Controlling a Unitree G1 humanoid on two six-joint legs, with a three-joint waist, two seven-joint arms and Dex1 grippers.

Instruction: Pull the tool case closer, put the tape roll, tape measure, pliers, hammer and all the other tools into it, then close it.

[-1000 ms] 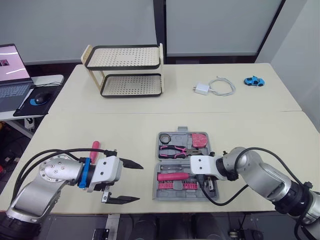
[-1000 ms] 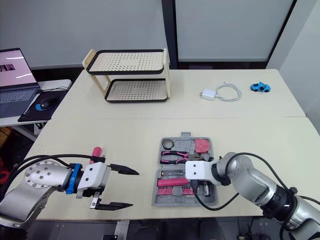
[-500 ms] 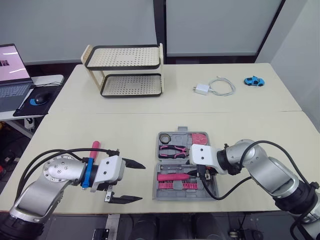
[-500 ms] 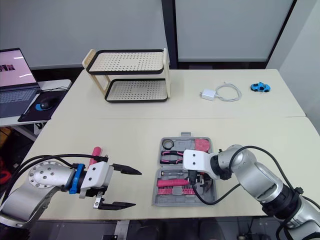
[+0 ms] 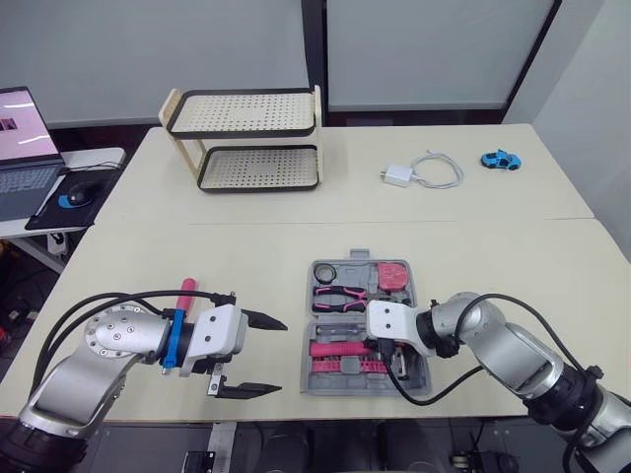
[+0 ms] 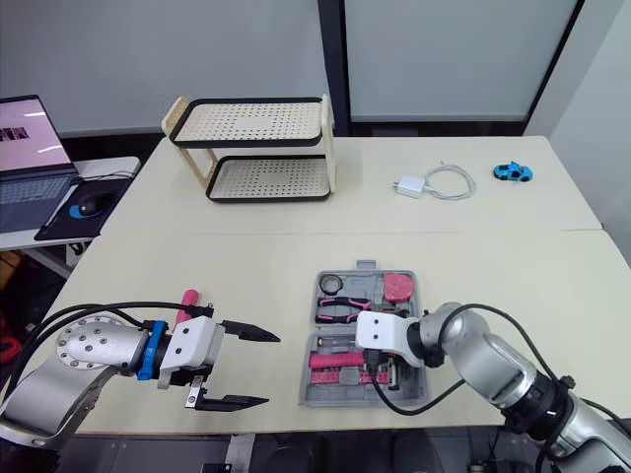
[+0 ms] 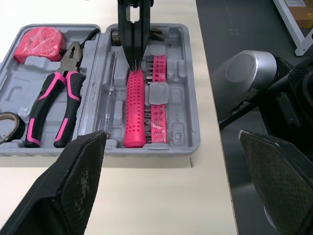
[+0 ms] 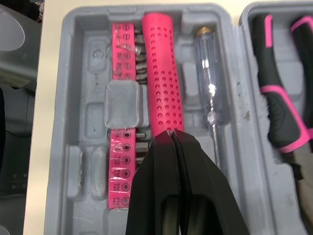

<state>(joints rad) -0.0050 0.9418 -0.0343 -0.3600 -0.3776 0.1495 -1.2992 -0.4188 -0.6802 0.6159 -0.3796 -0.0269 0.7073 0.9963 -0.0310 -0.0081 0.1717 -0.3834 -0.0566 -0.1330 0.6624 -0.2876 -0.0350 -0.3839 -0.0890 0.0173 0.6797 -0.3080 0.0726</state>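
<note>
Unseating of the pink perforated handle (image 8: 164, 73) from its slot in the open grey plastic tool case (image 7: 190, 122), set near the front table (image 5: 246, 256) edge, is risked if the right gripper (image 8: 172, 134), fingers pressed together over it, is dragged sideways; the left gripper (image 5: 281, 357) is held spread

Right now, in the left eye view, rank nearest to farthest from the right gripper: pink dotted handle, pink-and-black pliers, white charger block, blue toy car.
1. Pink dotted handle, beneath the right gripper.
2. Pink-and-black pliers, case's far half.
3. White charger block, far side.
4. Blue toy car, far right.
</note>
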